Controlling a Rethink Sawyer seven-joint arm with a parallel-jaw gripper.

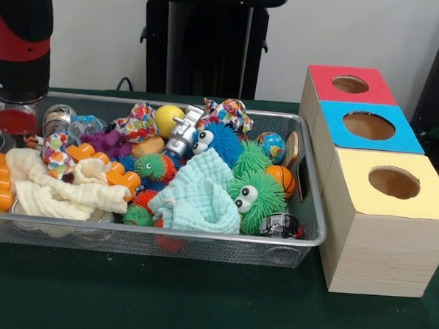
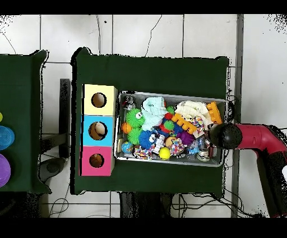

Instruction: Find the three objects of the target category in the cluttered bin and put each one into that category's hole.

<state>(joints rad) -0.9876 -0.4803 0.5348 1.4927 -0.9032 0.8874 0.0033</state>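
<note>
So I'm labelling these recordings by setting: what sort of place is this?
Probably a robotics lab bench: a robot arm over a green-covered table, a wire mesh bin of toys, and a wooden sorting box with coloured holes.

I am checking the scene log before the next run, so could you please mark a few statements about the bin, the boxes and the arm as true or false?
1. The wire mesh bin sits beside the wooden boxes. True.
2. The red-panelled hole is on the box nearest the camera in the front view. False: the yellow-panelled box is nearest; red is farthest.
3. A pale blue cloth lies in the bin. True.
4. The arm hovers over the boxes. False: it is at the bin's opposite end.
</note>
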